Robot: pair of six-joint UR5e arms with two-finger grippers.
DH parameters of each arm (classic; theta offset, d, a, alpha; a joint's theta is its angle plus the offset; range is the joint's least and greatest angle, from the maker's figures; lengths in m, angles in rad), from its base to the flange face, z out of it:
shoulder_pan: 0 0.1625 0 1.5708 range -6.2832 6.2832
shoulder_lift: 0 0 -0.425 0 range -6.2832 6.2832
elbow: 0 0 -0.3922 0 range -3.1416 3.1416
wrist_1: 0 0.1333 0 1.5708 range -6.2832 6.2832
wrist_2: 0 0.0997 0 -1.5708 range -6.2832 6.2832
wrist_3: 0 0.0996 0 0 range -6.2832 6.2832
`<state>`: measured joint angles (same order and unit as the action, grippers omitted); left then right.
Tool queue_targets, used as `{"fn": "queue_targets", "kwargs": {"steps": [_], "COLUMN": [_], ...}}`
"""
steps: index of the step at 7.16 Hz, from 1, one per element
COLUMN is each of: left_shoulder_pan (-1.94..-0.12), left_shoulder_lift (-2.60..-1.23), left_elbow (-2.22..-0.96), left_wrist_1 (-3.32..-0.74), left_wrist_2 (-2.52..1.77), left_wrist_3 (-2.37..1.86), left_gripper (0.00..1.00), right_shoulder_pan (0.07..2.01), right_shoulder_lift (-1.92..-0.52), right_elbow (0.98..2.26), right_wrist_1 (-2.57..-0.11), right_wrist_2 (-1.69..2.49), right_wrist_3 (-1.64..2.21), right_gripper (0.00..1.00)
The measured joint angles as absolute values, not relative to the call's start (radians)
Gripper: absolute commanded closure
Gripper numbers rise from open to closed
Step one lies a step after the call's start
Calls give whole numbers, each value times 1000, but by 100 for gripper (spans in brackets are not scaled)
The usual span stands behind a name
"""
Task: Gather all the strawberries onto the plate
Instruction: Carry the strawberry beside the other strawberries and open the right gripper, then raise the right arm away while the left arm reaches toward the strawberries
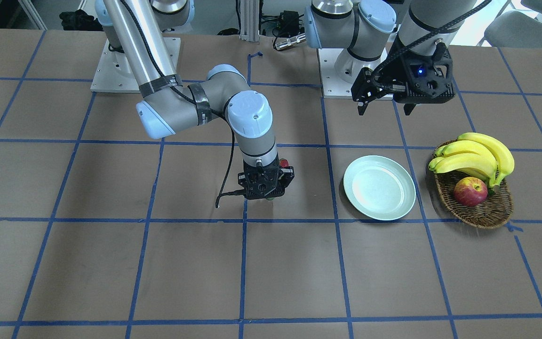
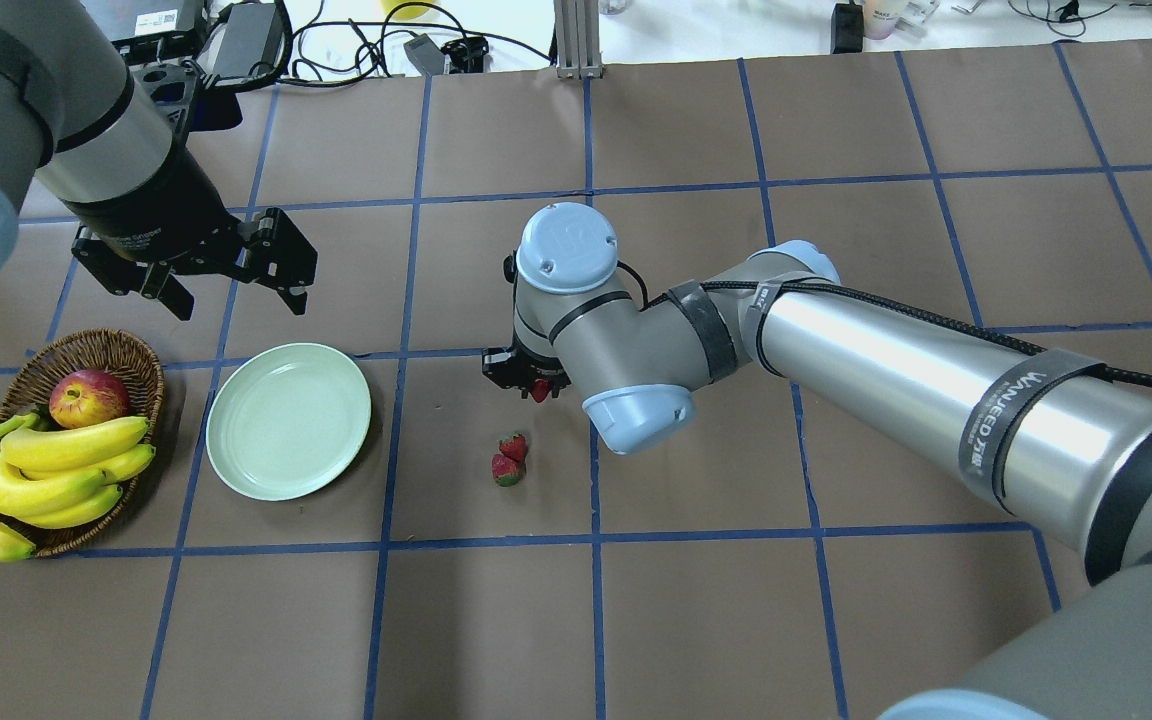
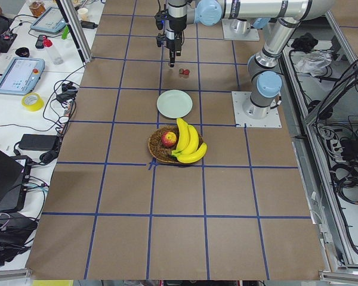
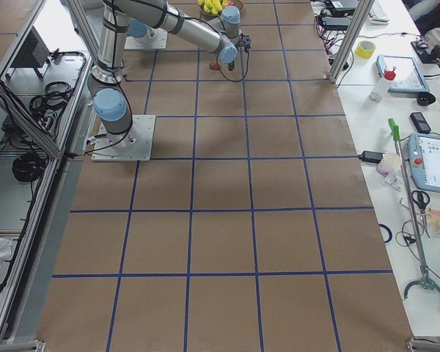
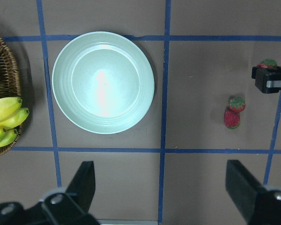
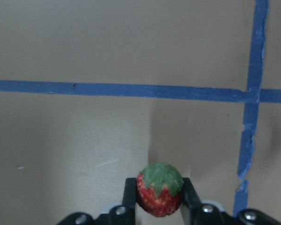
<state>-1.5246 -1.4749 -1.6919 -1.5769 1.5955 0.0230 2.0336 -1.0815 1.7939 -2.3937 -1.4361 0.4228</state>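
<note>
One strawberry [image 6: 159, 190] is clamped in the right hand [image 6: 159, 202] over the table [image 2: 836, 600]; two strawberries [image 5: 232, 118] lie near the bare plate [image 5: 103, 82]. The left hand [image 2: 239, 298] is held apart. Setting it down on the table by the other two is needed next.

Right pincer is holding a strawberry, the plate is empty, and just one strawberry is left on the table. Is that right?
Not quite. Two strawberries, not one, are left on the table, lying side by side, as the left wrist view shows. The right pincer is indeed holding a strawberry and the plate is empty.
</note>
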Motion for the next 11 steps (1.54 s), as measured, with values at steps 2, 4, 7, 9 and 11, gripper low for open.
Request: {"fn": "queue_targets", "kwargs": {"steps": [2, 4, 7, 9, 11], "left_shoulder_pan": [-1525, -1524, -1524, -1522, -1539], "left_shoulder_lift": [-1478, -1482, -1485, -1507, -1559], "left_elbow": [-1692, -1692, -1692, -1693, -1726], "left_wrist_1": [-1576, -1558, -1520, -1478, -1369], "left_wrist_2": [1592, 1586, 1578, 1574, 1559], "left_wrist_3": [24, 25, 20, 16, -18], "left_gripper": [0, 0, 0, 0, 0], "right_shoulder_pan": [2034, 2034, 1979, 1805, 1597], "right_shoulder_lift": [-1081, -1085, -1208, -1348, -1430], "right_elbow": [1812, 1816, 1781, 1757, 1600], "right_wrist_1": [-2396, -2398, -2312, -2097, -1800], "right_wrist_2": [-1443, -1444, -1447, -1468, -1482], "right_wrist_3": [423, 425, 407, 254, -26], "right_gripper": [14, 0, 0, 0, 0]}}
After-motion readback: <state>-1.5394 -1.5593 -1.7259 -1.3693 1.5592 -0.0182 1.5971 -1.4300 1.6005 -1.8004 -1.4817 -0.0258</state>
